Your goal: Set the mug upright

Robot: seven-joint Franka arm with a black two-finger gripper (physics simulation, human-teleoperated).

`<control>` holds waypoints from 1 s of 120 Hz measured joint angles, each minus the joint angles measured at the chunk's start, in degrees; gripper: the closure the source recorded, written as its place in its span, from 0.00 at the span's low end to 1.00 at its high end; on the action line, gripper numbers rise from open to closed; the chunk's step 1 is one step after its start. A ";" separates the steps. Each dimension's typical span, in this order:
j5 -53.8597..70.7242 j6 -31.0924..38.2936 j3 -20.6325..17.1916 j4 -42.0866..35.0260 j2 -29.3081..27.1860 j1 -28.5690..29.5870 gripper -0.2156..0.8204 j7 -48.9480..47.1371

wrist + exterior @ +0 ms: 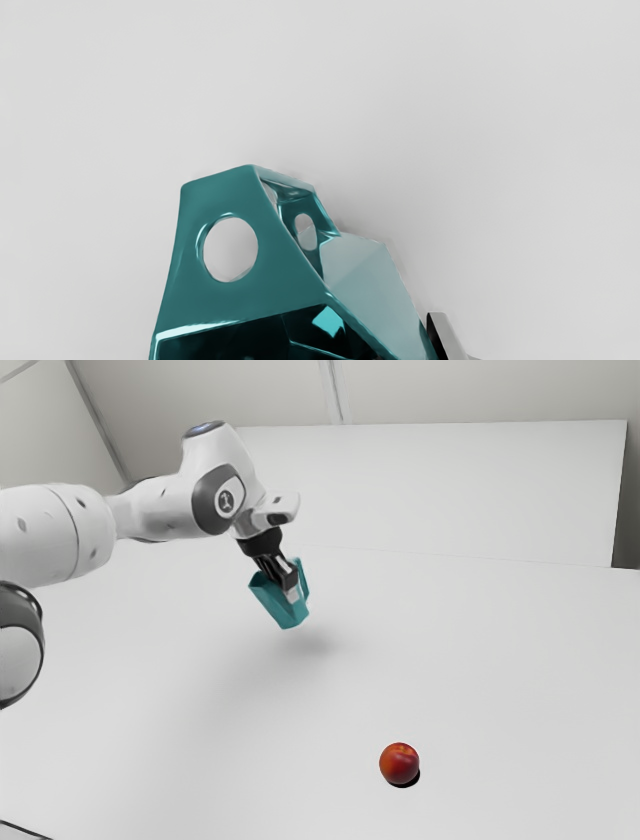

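Note:
My gripper (pixel 291 592) points down and is shut on the wall of the teal mug (pixel 283 613), which hangs tilted above the table with a soft shadow beneath it. In the wrist view the teal mug (pixel 285 260) shows its faceted side, its handle part with a round hole, and its dark open inside. One finger of my gripper (pixel 409 350) lies against the mug's outer wall there; a small dark bit of the other appears inside the opening, mostly hidden.
A red-orange round fruit (pixel 399 763) rests on the white table (pixel 520 690), well apart from the mug, nearer the exterior view's bottom edge. A pale wall panel stands behind the table.

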 joint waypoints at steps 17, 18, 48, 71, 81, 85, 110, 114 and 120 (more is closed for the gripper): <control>8.01 2.48 -0.08 -0.86 3.67 -0.12 0.97 -6.75; 8.22 2.64 -0.08 -0.97 3.76 -0.12 0.97 -7.12; 9.27 5.24 -0.05 -3.69 4.10 0.01 0.77 -15.86; 8.31 5.72 -0.05 -3.68 3.72 -0.07 0.44 -20.20; 8.09 5.63 0.06 -3.17 2.66 -0.04 0.37 -21.67; 8.08 5.51 0.17 -2.98 1.98 -0.06 0.34 -22.19; 8.65 -6.24 -1.19 8.24 -4.40 1.15 0.26 -24.62; 8.70 -10.16 -1.52 12.35 -4.94 1.29 0.25 -24.92; 8.63 -15.50 -1.82 16.48 -5.72 1.46 0.24 -25.28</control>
